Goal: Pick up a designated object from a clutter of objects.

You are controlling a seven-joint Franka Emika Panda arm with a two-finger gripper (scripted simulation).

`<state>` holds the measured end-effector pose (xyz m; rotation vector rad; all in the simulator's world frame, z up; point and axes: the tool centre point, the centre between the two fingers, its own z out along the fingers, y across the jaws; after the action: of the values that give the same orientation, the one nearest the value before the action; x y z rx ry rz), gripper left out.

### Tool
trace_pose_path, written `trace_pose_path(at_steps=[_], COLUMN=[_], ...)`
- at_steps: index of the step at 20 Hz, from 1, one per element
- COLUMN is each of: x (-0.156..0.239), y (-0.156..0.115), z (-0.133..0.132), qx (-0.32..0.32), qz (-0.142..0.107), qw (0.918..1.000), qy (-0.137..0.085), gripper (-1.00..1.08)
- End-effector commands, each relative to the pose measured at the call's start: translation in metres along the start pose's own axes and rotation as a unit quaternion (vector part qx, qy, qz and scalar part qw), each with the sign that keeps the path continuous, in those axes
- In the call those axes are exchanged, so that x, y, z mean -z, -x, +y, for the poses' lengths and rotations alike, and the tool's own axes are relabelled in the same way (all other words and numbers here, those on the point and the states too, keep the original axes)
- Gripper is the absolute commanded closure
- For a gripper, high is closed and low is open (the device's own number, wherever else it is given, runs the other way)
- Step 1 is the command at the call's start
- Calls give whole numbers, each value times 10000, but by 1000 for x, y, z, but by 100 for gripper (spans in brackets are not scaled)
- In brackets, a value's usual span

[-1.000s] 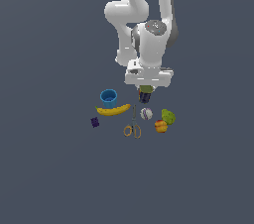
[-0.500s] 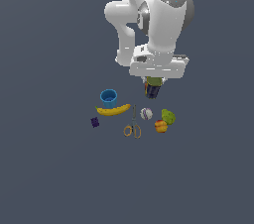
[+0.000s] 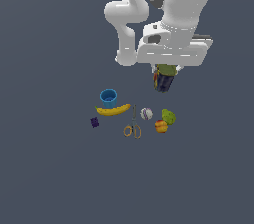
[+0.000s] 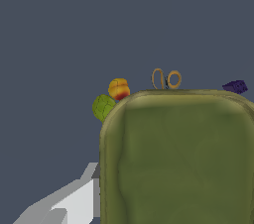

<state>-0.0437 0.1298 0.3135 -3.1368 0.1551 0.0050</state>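
The gripper (image 3: 164,80) hangs well above the grey floor (image 3: 49,168), its fingers clenched on the can (image 3: 162,82); the can's dark navy body sticks out below the white hand, tilted, with a strip of olive-green and a red-orange patch at its upper edge; it touches nothing but the fingers. In the wrist view the can's olive-green lid (image 4: 181,158) fills the lower right of the picture, pressed close to the camera, with one pale finger (image 4: 74,200) showing beside it.

Below the fingers lies the clutter, well apart from the held can; nearest under them are the green pear (image 3: 168,116) and the orange fruit (image 3: 160,126), touching or nearly so; just beside those, toward the exterior view's left, sits the white ball (image 3: 146,114), then the orange-handled scissors (image 3: 132,128) with the blades pointing up toward the banana (image 3: 113,110). The blue cup (image 3: 108,98) stands upright just behind the banana, mouth open upward; whether anything lies in it cannot be told. Farthest from the fingers is the tiny purple piece (image 3: 95,122).
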Motion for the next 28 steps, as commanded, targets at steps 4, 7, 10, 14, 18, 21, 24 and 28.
trace_pose_path(at_steps=[4, 7, 10, 14, 18, 21, 24, 28], x=[43, 63, 82, 106, 124, 134, 142, 148], y=[-18, -27, -36, -47, -56, -61, -65, -68], z=[-12, -18, -23, -30, -36, -39, -41, -43], qx=[-3, -5, -7, -10, -10, -10, -10, -10], qz=[15, 15, 16, 16, 16, 16, 16, 16], qw=[10000, 10000, 10000, 10000, 10000, 10000, 10000, 10000], qy=[-2, 0, 1, 2, 2, 2, 2, 2], gripper=[108, 108, 108, 108, 108, 108, 108, 108])
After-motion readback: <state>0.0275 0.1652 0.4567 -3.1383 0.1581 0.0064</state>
